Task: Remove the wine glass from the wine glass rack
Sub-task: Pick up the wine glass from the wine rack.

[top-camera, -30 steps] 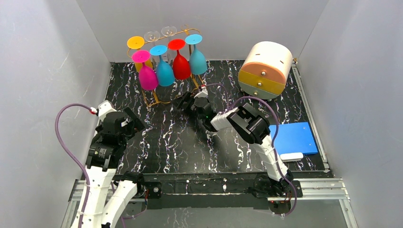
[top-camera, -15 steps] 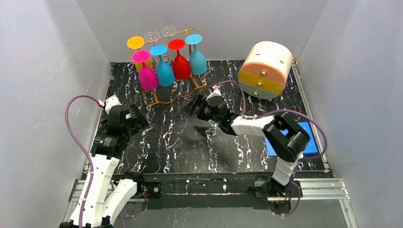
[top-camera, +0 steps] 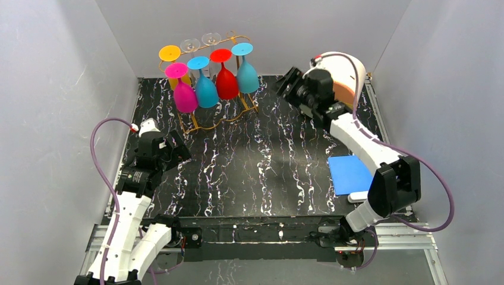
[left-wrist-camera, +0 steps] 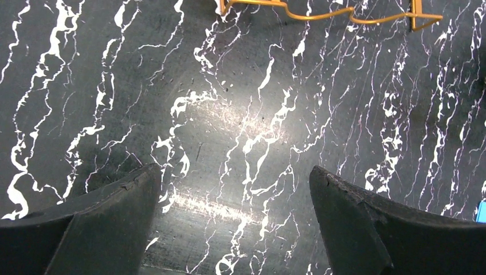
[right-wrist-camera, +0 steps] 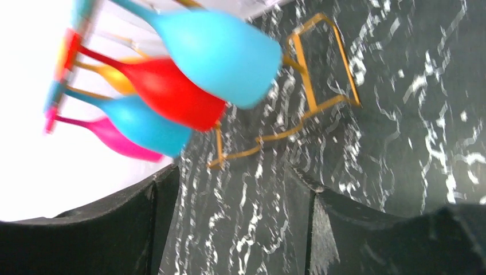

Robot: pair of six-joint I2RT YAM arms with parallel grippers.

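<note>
Top external: right gripper [top-camera: 290, 84] lifted away from rack [top-camera: 208, 126].

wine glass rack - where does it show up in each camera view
top external: the wine glass rack is upper left, at the far side of the table, with coloured glasses hanging on it.
left wrist: only its wavy lower bar, along the top edge.
right wrist: gold frame in the upper middle, right of the glasses.
shared landmark: the black marbled tabletop it stands on.
</note>
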